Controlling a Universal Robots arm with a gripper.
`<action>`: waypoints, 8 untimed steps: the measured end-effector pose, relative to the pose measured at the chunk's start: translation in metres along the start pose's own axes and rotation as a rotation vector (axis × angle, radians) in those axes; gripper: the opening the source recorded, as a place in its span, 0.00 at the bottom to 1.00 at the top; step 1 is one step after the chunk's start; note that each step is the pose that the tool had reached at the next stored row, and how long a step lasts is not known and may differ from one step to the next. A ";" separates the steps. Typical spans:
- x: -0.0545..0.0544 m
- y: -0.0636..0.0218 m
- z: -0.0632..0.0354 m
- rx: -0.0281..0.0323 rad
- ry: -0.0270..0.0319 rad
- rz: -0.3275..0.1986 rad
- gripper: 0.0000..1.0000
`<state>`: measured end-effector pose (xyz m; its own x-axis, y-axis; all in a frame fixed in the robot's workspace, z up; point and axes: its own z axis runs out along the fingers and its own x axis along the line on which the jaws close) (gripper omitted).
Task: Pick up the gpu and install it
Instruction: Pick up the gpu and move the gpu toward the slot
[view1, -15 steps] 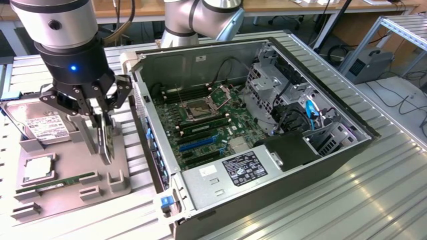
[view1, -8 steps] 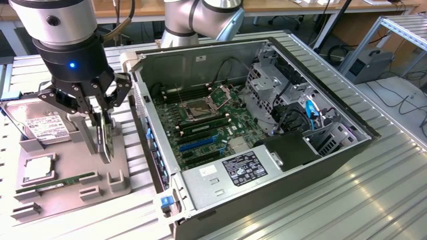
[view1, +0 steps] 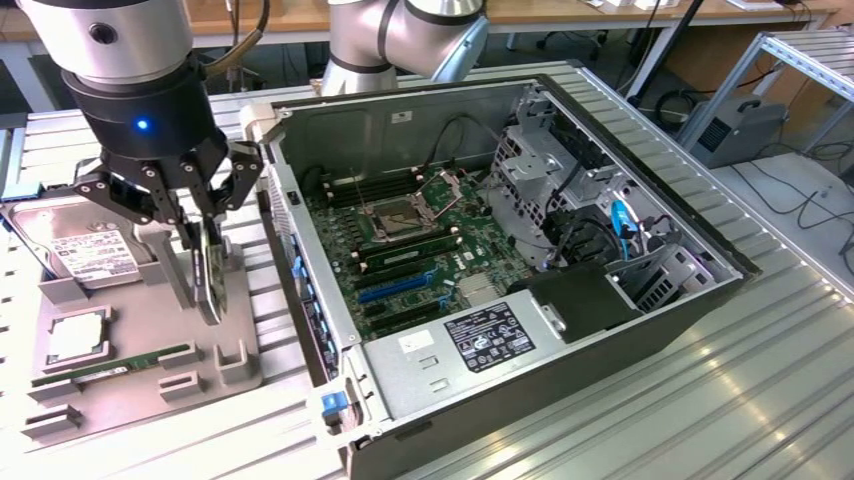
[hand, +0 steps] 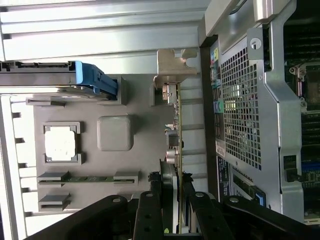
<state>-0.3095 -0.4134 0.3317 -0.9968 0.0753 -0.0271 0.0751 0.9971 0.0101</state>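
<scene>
The gpu (view1: 211, 300) hangs on edge above the grey fixture tray (view1: 134, 410), directly beneath the gripper (view1: 200, 258).

Working across the exterior view from its left:

1. The hard drive (view1: 83, 258) lies at the tray's far left, well apart from the fingers.
2. At the tray's right side, the gripper points straight down. Its fingers straddle the card, one on each face. We judge them closed on it at a middling width (no gap is apparent in the wrist view, where the gpu (hand: 176, 125) runs edge-on out from the gripper (hand: 174, 200) to its metal bracket).
3. The card's lower edge has left its slot.
4. The card's long axis runs parallel to the nearest wall of the open computer case (view1: 667, 300), just to the right.
5. The motherboard (view1: 400, 255) lies inside that case, to the right of the gripper and lower.
</scene>
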 end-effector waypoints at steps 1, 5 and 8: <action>0.000 0.0000 -0.0004 0.0000 0.0000 0.000 0.27; 0.000 0.0000 -0.0024 0.0000 0.0000 0.000 0.27; 0.000 0.0001 -0.0040 0.0001 0.0001 0.000 0.27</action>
<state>-0.3095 -0.4134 0.3357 -0.9968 0.0753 -0.0270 0.0751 0.9971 0.0100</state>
